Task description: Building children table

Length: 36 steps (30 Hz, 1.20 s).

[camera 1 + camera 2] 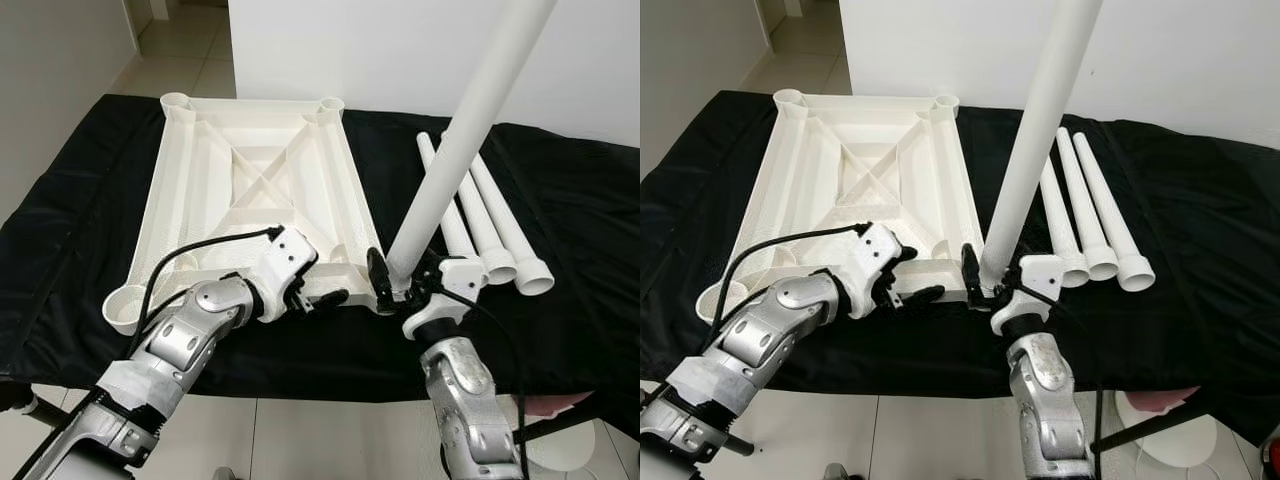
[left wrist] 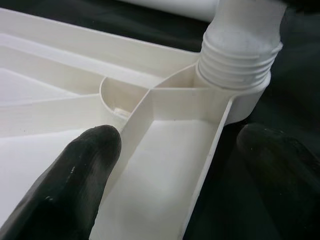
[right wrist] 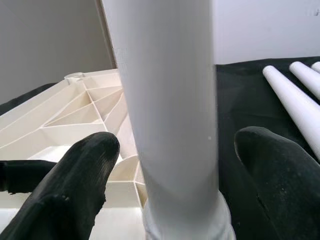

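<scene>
The white plastic tabletop (image 1: 250,190) lay upside down on a black-draped table (image 1: 80,230), ribs up, with a white leg (image 1: 455,150) standing in its near corner socket (image 2: 235,95), threads still showing above the rim. The right gripper (image 1: 392,285) had its fingers (image 3: 75,170) spread either side of the leg's base, not visibly pressing it. The left gripper (image 1: 318,298) sat just beside that corner, fingers (image 2: 75,170) apart astride the tabletop's edge wall. Three more legs (image 1: 490,220) lay beyond the right fingers. The leg looked light, rigid and smooth, so likely slippery; gripping low near the threads should give the best turning control, while the stiff tabletop is best steadied at its rim.
</scene>
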Available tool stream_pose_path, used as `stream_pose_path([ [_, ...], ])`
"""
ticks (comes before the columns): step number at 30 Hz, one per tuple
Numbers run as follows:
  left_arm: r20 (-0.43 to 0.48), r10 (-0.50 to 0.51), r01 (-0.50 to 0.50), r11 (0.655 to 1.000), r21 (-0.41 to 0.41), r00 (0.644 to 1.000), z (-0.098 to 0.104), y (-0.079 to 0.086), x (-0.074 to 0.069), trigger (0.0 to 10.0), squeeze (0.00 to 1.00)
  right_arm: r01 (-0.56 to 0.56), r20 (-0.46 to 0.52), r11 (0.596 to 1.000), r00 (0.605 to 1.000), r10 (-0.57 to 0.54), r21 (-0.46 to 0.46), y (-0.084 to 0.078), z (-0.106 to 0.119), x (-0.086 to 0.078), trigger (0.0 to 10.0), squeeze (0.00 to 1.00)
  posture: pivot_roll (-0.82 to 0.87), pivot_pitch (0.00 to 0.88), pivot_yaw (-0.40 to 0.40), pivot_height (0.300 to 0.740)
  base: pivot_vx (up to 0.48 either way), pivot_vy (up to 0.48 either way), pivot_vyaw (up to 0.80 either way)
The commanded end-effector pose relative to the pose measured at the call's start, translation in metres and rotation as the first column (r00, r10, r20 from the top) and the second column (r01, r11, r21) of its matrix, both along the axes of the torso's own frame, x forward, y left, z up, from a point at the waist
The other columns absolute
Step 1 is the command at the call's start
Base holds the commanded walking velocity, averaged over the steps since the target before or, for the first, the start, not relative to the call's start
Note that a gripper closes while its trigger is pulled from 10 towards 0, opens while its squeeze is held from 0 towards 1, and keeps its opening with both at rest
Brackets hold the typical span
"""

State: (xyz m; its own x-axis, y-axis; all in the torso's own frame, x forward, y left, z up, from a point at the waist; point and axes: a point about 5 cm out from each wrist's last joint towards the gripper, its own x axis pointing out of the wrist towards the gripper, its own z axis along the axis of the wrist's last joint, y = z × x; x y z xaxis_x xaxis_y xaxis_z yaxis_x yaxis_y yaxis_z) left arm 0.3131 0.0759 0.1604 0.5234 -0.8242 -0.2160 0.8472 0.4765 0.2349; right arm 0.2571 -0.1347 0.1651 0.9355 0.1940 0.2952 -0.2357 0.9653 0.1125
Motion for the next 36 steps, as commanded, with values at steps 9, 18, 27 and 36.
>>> stream_pose_path([
  [9, -0.085, -0.102, 0.109, 0.99, 0.088, 0.991, -0.02, 0.003, -0.008, 10.0, 0.0, 0.018, -0.022, 0.999, 1.0, -0.019, -0.039, -0.017, -0.004, -0.019, 10.0, 0.0, 0.0, 0.122, -0.008, 0.74, 0.0, 0.0, 0.0],
  [18, -0.145, 0.076, -0.044, 0.977, 0.207, 0.986, -0.036, 0.017, 0.012, 0.0, 0.0, 0.068, -0.046, 0.996, 0.996, -0.07, -0.055, -0.028, -0.006, -0.028, 10.0, 0.0, -0.02, 0.118, 0.008, 0.74, 0.0, 0.0, 0.0],
  [27, -0.125, 0.164, -0.136, 0.969, 0.207, 0.979, -0.033, 0.023, 0.023, 0.0, 0.0, 0.075, -0.051, 0.996, 0.996, -0.078, -0.057, -0.029, -0.006, -0.028, 10.0, 0.0, -0.02, 0.101, 0.019, 0.74, 0.0, 0.0, 0.0],
  [36, -0.132, 0.224, -0.192, 0.956, 0.222, 0.965, -0.035, 0.03, 0.023, 0.0, 0.0, 0.073, -0.052, 0.995, 0.996, -0.077, -0.069, -0.029, -0.007, -0.026, 10.0, 0.0, -0.03, 0.087, 0.027, 0.74, 0.0, 0.0, 0.0],
])
